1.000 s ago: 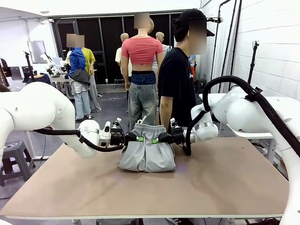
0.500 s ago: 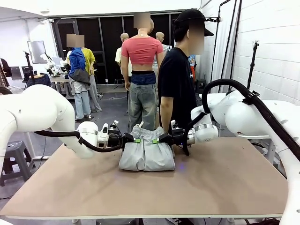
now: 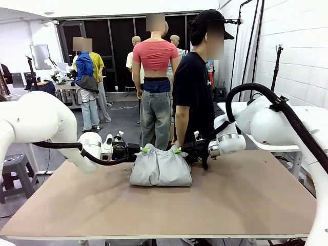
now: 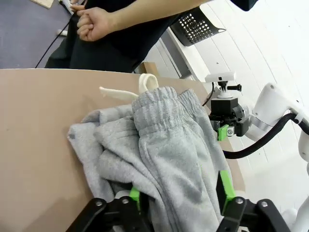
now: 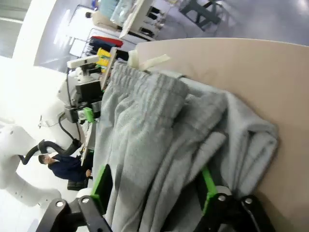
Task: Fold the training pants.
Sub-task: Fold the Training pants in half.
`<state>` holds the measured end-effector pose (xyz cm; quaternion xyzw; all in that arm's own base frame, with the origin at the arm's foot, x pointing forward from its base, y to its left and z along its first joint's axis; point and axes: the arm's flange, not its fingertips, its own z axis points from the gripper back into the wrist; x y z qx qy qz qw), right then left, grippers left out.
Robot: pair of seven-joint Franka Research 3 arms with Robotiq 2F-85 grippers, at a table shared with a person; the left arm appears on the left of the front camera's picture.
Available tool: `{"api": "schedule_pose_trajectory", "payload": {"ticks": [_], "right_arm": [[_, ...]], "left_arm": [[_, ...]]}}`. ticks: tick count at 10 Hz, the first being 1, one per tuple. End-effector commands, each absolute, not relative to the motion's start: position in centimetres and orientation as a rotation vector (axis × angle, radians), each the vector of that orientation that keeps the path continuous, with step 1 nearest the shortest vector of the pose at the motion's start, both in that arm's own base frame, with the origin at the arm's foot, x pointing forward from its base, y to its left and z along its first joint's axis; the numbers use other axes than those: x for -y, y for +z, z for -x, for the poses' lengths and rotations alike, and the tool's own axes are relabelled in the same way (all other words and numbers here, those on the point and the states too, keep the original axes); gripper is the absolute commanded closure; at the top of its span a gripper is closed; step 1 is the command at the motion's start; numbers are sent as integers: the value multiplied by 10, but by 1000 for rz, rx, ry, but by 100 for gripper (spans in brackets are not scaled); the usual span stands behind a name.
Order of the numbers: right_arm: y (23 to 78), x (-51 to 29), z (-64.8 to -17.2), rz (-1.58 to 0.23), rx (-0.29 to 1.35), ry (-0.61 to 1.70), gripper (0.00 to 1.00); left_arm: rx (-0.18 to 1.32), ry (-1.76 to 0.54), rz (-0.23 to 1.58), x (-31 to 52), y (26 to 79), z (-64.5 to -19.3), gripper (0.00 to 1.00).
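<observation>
At twelve o'clock on the table point(image 3: 246, 200), the training pants point(image 3: 160, 168) lie soft and limp; left gripper point(image 3: 141, 151) and right gripper point(image 3: 179, 150) stand spread, best taking the thick waistband.

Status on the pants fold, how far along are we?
Done: the training pants lie as a compact folded bundle at the far-middle of the table, waistband on top. In hand: the left gripper and right gripper sit at the bundle's two sides, jaws open around cloth, not clamping it. Left: pull both arms clear; judging by the lumpy edges, maybe a tidy-up.
</observation>
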<state>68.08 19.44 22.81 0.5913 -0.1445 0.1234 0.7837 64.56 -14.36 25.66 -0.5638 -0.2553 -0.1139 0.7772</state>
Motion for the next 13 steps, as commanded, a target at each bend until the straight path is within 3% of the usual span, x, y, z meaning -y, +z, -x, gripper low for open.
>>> {"api": "schedule_pose_trajectory", "payload": {"ticks": [1,7,8,13], "right_arm": [[235,-168,-661,-1162,261,196,0],[297,-134,-635,-1155,472,247,0],[283,-126,-650,-1145,353,206,0],[283,-126,-650,-1145,353,206,0]], "left_arm": [[543,-220,1200,121,270,-628,0],[674,-264,1174,88,322,-595,0],[658,-289,1211,92,318,-593,0],[646,-232,1167,87,328,-599,0]]}}
